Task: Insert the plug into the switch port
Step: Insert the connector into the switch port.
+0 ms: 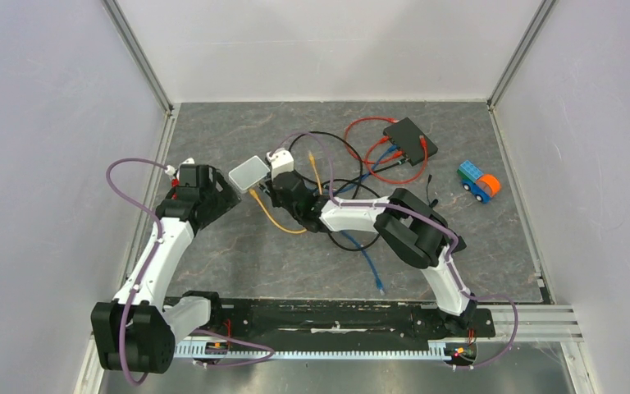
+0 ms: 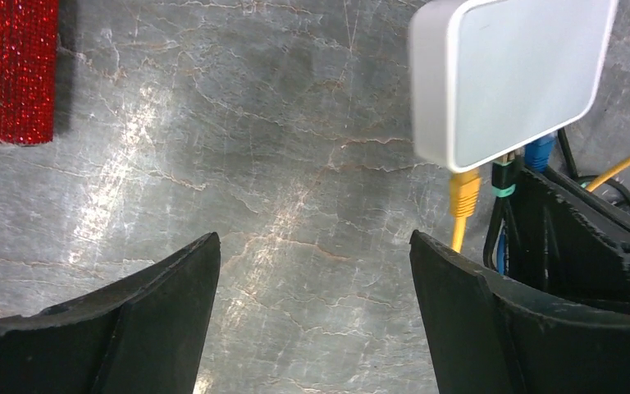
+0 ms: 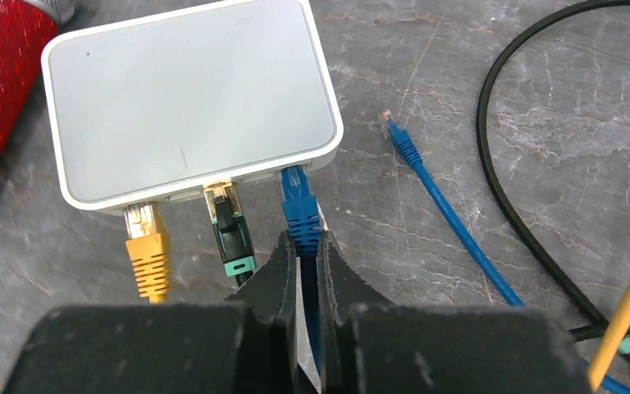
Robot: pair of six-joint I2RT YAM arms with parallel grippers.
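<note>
Grey marbled worktop [image 1: 238, 254] carries the white switch [image 3: 189, 98], where the blue plug [image 3: 299, 201] sits nose-first at a port beside the yellow plug [image 3: 148, 254] and black plug [image 3: 231, 238], pinched at its rear by the closed right tool [image 3: 305, 254], while the left tool [image 2: 313, 246] hangs wide open and empty near the switch.

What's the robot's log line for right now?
left gripper: open, empty | right gripper: shut on blue plug at white switch port | yellow plug, black plug: plugged in

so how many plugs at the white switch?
3, along one edge of the switch: yellow plug, black plug, blue plug held by the right gripper. Its far side is unseen.
</note>
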